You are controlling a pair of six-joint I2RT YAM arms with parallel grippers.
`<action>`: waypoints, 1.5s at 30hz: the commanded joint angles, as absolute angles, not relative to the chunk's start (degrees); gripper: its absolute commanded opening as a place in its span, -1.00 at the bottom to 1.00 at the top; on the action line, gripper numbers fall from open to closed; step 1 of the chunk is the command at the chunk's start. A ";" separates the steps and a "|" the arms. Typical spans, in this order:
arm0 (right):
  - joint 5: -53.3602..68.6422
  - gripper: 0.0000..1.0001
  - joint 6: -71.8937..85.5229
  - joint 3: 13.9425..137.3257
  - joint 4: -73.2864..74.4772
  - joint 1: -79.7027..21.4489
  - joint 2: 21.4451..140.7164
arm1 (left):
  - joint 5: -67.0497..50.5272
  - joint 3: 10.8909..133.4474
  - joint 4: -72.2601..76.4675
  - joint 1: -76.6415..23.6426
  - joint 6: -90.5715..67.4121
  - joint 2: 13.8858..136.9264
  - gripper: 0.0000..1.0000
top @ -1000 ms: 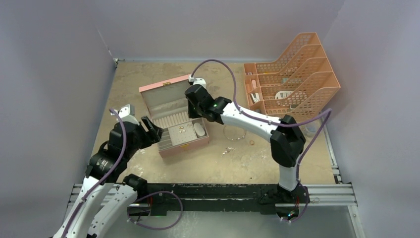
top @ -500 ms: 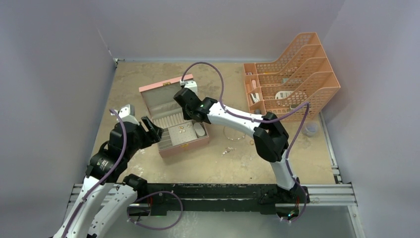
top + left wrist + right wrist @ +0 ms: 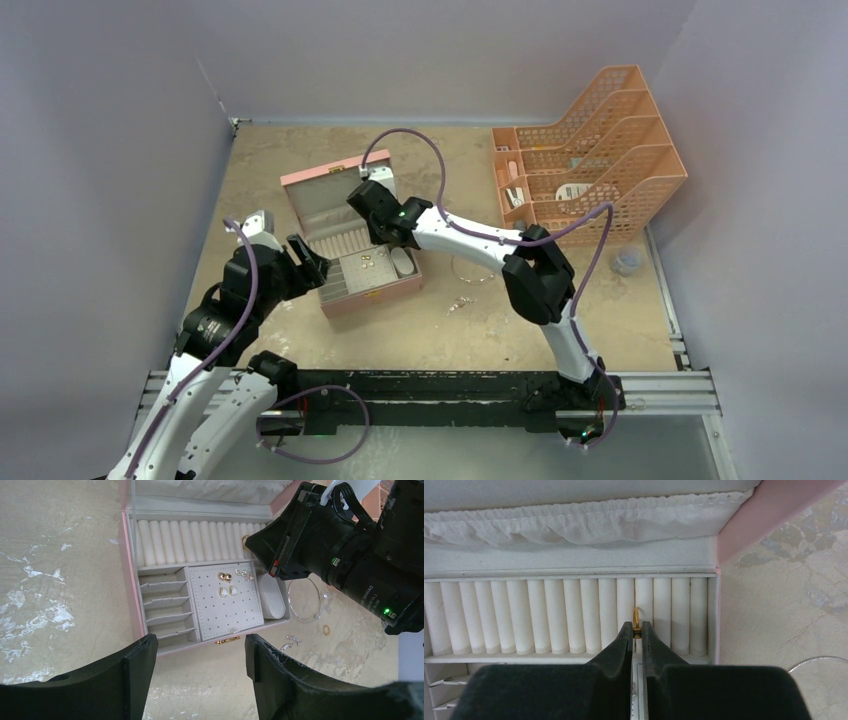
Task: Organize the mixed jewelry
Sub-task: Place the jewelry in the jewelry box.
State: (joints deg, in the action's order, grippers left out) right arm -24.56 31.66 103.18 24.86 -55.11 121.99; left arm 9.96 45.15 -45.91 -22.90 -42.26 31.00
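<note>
Your right arm runs from its base up and left across the table (image 3: 300, 330). The elbow is bent just right of the open pink box (image 3: 340, 176), and the forearm stretches over the box's right side, with the wrist tipped down over its back half. The right gripper (image 3: 636, 630) is pinched almost closed on a small gold ring (image 3: 636, 620). It holds the ring edge-on at the groove between two of the white rolls (image 3: 549, 615), near the right end of that row.

Your left arm is folded up on the left side, forearm aimed at the front-left corner of the box. The left gripper (image 3: 199, 647) hangs above the table just in front of the box with its jaws spread wide and nothing in them.

A few earrings (image 3: 226, 584) sit on the dotted pad (image 3: 227, 615) inside the box. The wire hoop (image 3: 306, 599), a loose gold ring (image 3: 326, 629) and the silvery chain piece (image 3: 291, 640) lie on the table right of the box.
</note>
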 commanded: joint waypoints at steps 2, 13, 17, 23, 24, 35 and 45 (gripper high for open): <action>-24.94 -1.00 29.86 105.98 25.88 -55.10 122.64 | 10.37 45.08 -43.33 -22.68 -41.31 31.28 0.30; -24.83 -0.99 25.43 106.31 22.81 -54.93 124.15 | 10.44 45.09 -43.33 -22.68 -41.18 31.49 0.30; -24.20 -0.98 24.72 106.10 21.37 -54.92 124.26 | 10.37 45.16 -43.33 -22.68 -41.14 31.69 0.30; -23.73 -0.94 24.30 106.30 20.68 -54.93 124.81 | 10.37 45.04 -43.33 -22.68 -41.13 31.35 0.31; -23.39 -0.90 24.46 106.26 20.84 -54.89 124.85 | 10.37 45.08 -43.33 -22.68 -41.13 31.37 0.31; -22.68 -0.35 27.68 103.31 18.39 -54.58 119.19 | 10.06 45.09 -43.24 -22.68 -40.97 31.76 0.30; -22.14 -0.51 27.94 101.74 18.68 -54.49 118.99 | 10.02 45.08 -43.15 -22.68 -41.00 31.96 0.30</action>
State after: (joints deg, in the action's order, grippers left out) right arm -21.98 27.05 101.86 19.75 -54.63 122.28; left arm 9.87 45.10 -45.89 -22.90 -42.17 31.66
